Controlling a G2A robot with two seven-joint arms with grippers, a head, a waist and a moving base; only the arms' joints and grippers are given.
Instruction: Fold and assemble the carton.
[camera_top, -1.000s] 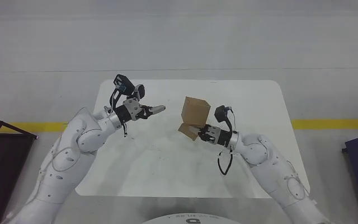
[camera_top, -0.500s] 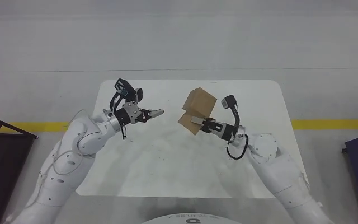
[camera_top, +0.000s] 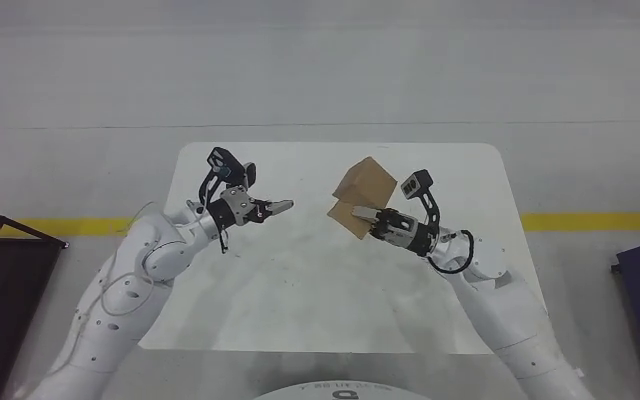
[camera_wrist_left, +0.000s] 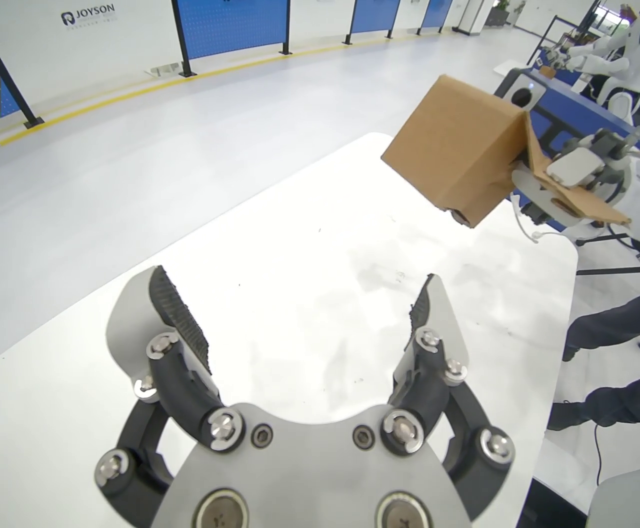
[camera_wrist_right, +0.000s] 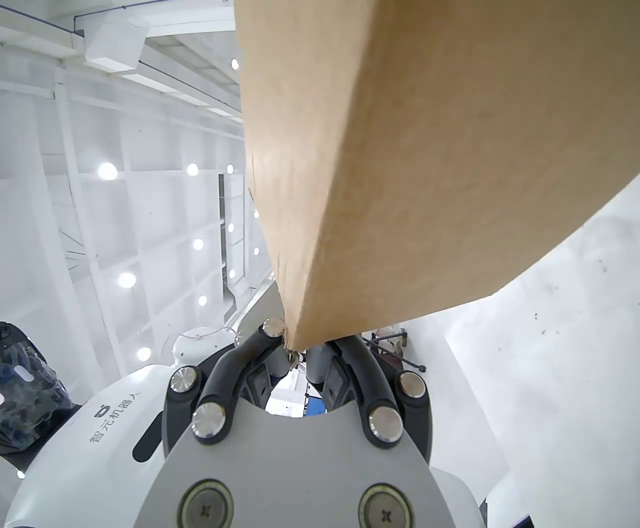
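- The carton (camera_top: 362, 185) looked light and fairly stiff: plain corrugated board, likely to crease or crush if squeezed hard. I judged its loose flap (camera_wrist_left: 580, 204) or a folded edge the safest hold, not a flat wall.
- It was plain brown and squared into a box shape, the flap sticking out at the end nearest the right gripper (camera_top: 368, 214).
- It hung tilted in the air over the table (camera_top: 300, 295), right of the middle.
- The right gripper was pinched closed on the flap.
- The left gripper (camera_wrist_left: 295, 305) stood well apart, spread wide, holding nothing.
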